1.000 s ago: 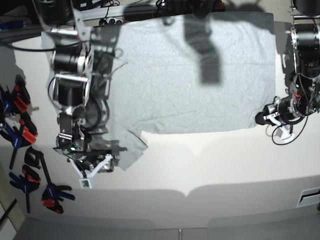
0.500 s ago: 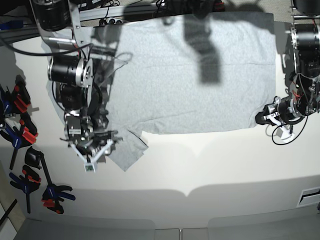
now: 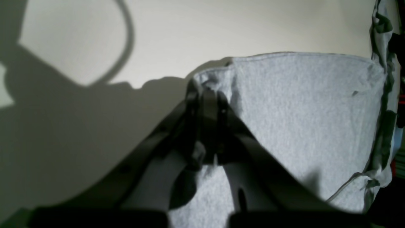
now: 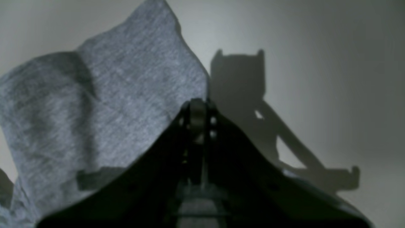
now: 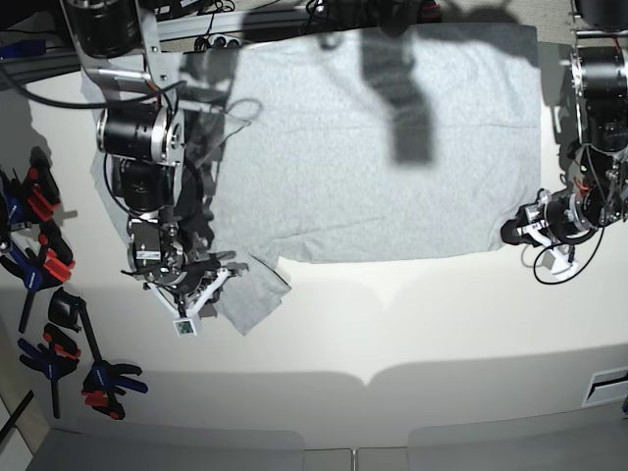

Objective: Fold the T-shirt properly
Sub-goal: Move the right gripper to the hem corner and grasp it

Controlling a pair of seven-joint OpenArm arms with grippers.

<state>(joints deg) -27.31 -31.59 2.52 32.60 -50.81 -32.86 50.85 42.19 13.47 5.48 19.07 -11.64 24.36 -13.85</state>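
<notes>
The light grey T-shirt (image 5: 373, 157) lies spread flat on the white table (image 5: 392, 324), plain side up. My left gripper (image 5: 510, 233) is shut on its near hem corner at the right of the base view. The left wrist view shows that gripper (image 3: 205, 91) pinching the bunched corner of the T-shirt (image 3: 300, 110). My right gripper (image 5: 206, 294) sits at the short sleeve on the left of the base view. In the right wrist view this gripper (image 4: 197, 109) has its jaws together on the edge of the rumpled sleeve of the T-shirt (image 4: 110, 104).
Several blue, black and red spring clamps (image 5: 39, 255) lie along the table's left edge. Cables and a metal frame (image 5: 216, 25) run behind the shirt. The table's front edge (image 5: 373, 378) is below the shirt.
My right gripper has moved from the table in front of the sleeve onto the sleeve's edge and gone from open to shut. The left gripper and the shirt body have stayed still.
</notes>
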